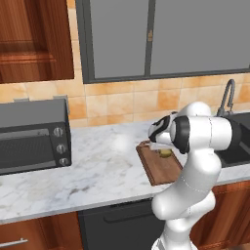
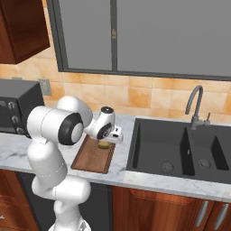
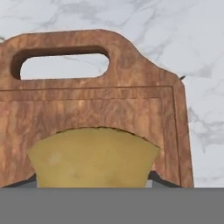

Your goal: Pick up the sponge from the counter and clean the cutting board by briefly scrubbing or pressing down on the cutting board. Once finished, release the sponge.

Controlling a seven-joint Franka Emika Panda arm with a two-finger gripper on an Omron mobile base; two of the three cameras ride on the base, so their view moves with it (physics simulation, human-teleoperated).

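Note:
The mustard-yellow sponge (image 1: 166, 153) is caught between the fingers of my gripper (image 1: 164, 148), which is shut on it. It hangs low over the far end of the reddish-brown cutting board (image 1: 157, 172), which lies on the white marble counter (image 1: 97, 171). In the right base view the gripper (image 2: 106, 141) points down with the sponge (image 2: 104, 145) at the board (image 2: 92, 159); whether sponge and wood touch I cannot tell. The hand view has the sponge (image 3: 94, 157) close up in front of the board's handle end (image 3: 87, 109).
A dark grey microwave (image 1: 31, 136) stands on the counter to the left. To the right of the board a black double sink (image 2: 176, 149) with a grey faucet (image 2: 196, 108) is sunk into the counter. Bare marble lies between microwave and board.

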